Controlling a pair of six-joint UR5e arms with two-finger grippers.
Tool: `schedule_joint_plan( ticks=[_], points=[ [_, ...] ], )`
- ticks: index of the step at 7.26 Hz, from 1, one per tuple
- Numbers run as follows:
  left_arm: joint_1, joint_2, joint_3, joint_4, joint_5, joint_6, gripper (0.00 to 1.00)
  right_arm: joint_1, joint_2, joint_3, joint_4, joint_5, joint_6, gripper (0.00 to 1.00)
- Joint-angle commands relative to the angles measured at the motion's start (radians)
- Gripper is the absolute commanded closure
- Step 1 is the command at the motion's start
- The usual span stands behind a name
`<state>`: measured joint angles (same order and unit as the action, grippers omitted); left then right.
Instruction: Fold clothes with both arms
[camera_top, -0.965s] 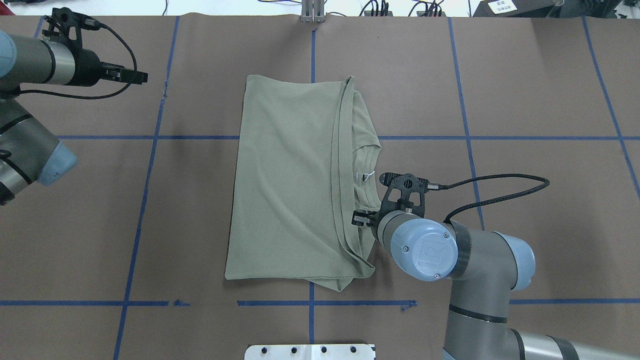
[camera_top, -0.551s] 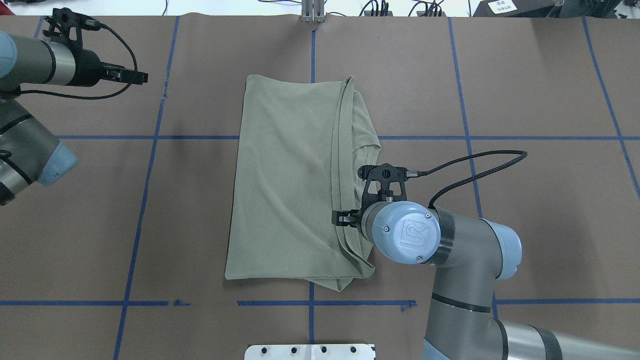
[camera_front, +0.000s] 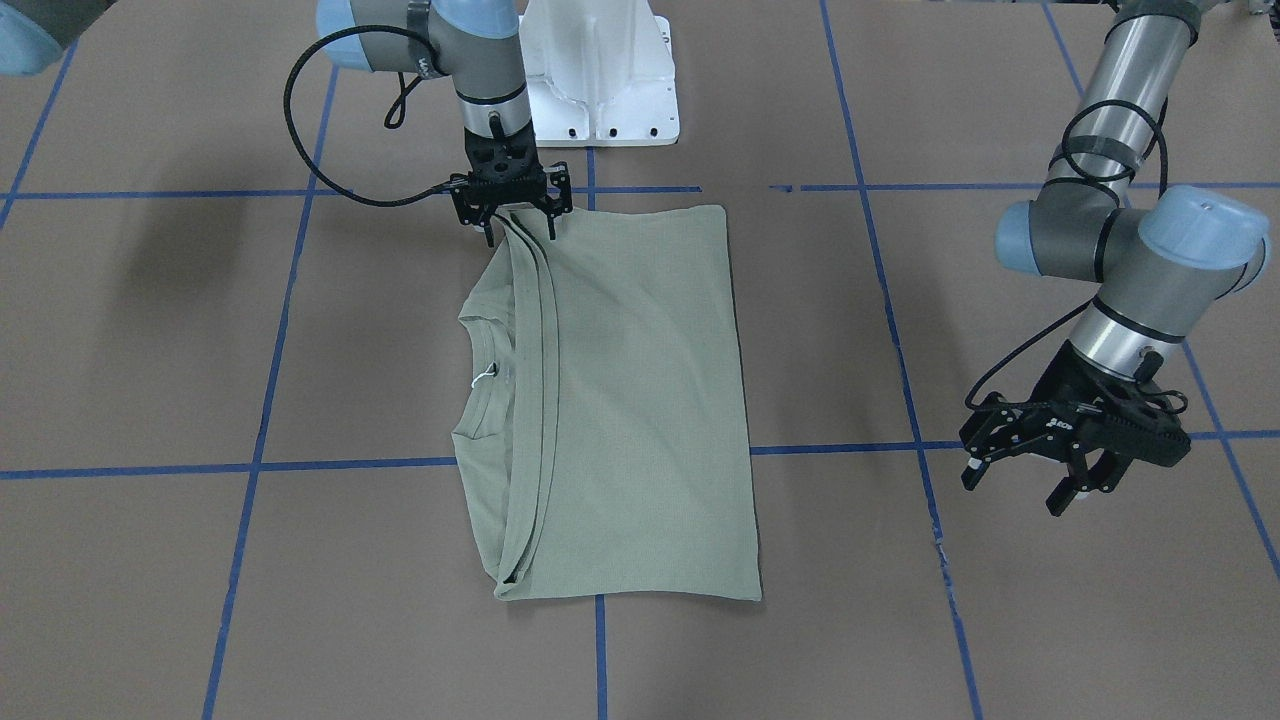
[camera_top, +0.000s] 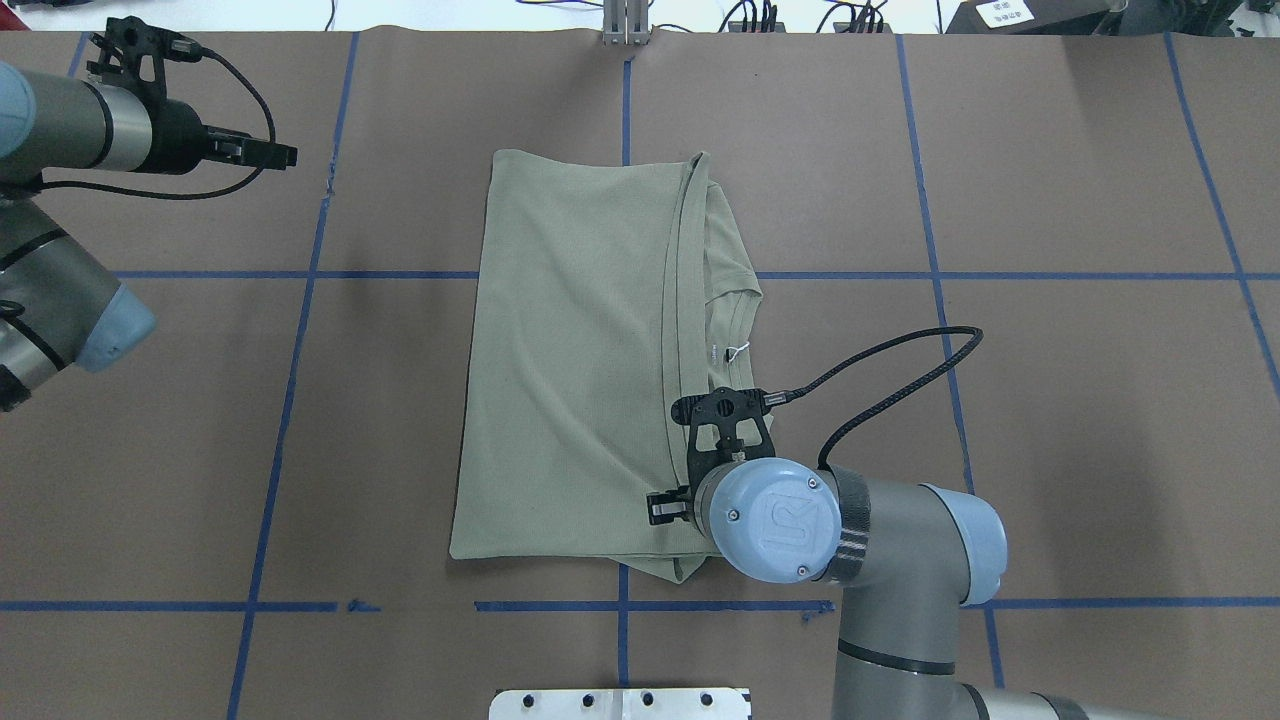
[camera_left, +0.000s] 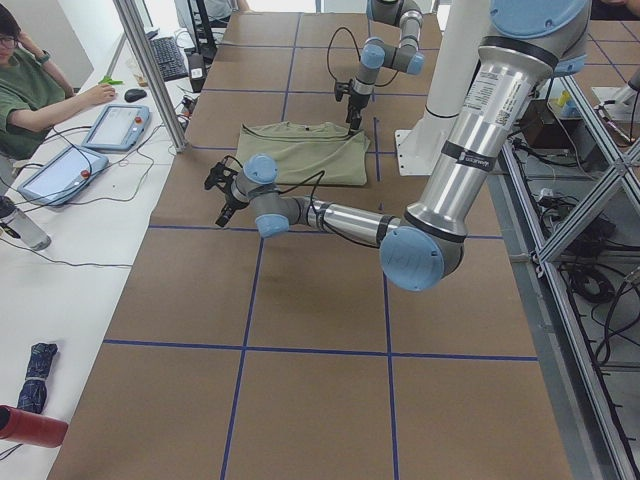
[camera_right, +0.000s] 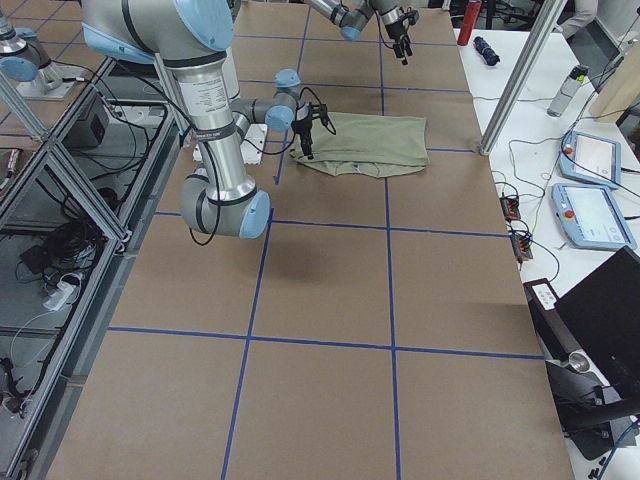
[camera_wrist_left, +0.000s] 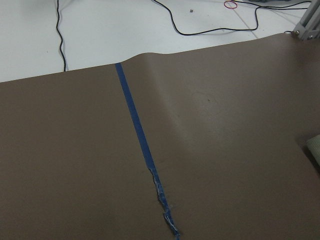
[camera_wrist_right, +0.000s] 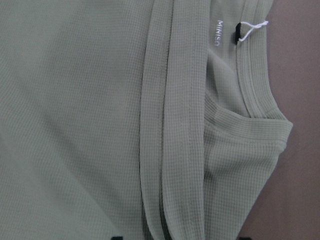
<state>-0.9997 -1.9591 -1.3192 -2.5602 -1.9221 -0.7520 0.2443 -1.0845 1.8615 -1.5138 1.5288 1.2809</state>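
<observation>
Shirt (camera_top: 570, 350) folded flat mid-counter (camera_top: 1050, 180), right gripper (camera_front: 520, 230) at its robot-side corner.
Right gripper jaws spread, straddling the layered hem edge, nothing clamped; left gripper (camera_front: 1085, 490) also spread, empty, well apart from the shirt.

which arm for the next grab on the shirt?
Likely right: the right gripper is open astride the shirt's folded edge at the robot-side end; the left gripper hangs over table, off the cloth.
</observation>
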Motion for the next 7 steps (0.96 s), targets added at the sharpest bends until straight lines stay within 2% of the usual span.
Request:
schedule_joint_plan(
  ticks=[1,2,4,6,7],
  points=[
    [0.001,0.000,0.000,0.000,0.000,-0.001,0.00,-0.003,0.000,-0.010,0.003,-0.001,-0.025,0.25],
    [0.001,0.000,0.000,0.000,0.000,-0.001,0.00,-0.008,0.000,-0.011,0.003,-0.001,-0.025,0.32],
    [0.003,0.000,0.000,0.000,0.000,-0.001,0.00,-0.008,0.000,-0.012,-0.002,-0.001,-0.023,0.59],
    [0.003,0.000,0.000,0.000,0.000,-0.001,0.00,-0.010,-0.003,-0.012,-0.002,-0.001,-0.023,0.69],
    [0.003,0.000,0.000,0.000,0.000,-0.001,0.00,-0.014,-0.005,-0.012,-0.002,-0.002,-0.022,0.70]
  ],
)
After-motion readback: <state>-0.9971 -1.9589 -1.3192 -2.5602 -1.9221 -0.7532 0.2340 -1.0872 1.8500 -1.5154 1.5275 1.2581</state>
